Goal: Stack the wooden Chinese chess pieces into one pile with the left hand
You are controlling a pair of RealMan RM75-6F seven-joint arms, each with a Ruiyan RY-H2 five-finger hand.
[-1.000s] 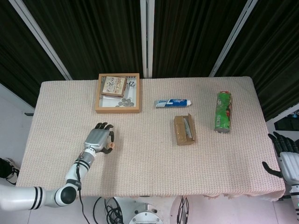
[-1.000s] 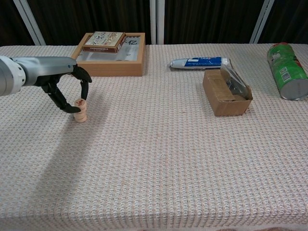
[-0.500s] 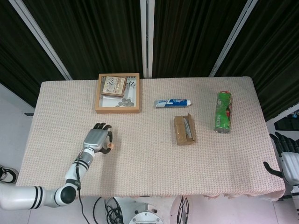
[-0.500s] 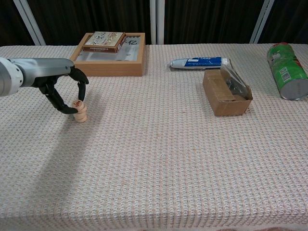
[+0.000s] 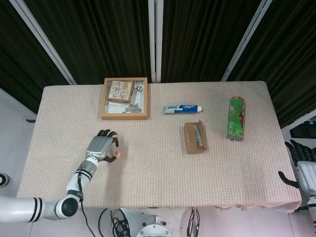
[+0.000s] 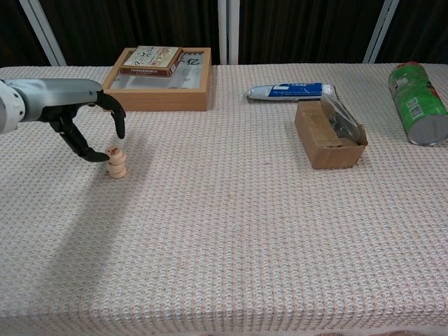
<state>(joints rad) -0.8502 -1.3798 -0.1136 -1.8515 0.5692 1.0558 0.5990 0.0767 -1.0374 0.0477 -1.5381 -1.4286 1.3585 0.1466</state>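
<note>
A short pile of round wooden chess pieces (image 6: 116, 163) stands upright on the woven cloth at the left, also seen as a small disc (image 5: 117, 154) in the head view. My left hand (image 6: 84, 122) hovers just left of and above the pile, fingers spread in an arch. Its thumb tip lies close beside the top piece and the other fingers (image 6: 120, 127) are raised clear of it; nothing is held. From above, the left hand (image 5: 101, 146) covers the spot just left of the pile. My right hand (image 5: 306, 165) hangs off the table's right edge, fingers apart and empty.
A wooden tray (image 6: 161, 99) at the back left holds a card box (image 6: 149, 60) and some small discs. A toothpaste tube (image 6: 290, 90), an open cardboard box (image 6: 327, 136) and a lying green can (image 6: 416, 105) occupy the right half.
My left hand has opened a little more beside the pile and shifted slightly to the left, its fingers lifting off the top piece. The pile stays standing. The right hand has barely moved.
</note>
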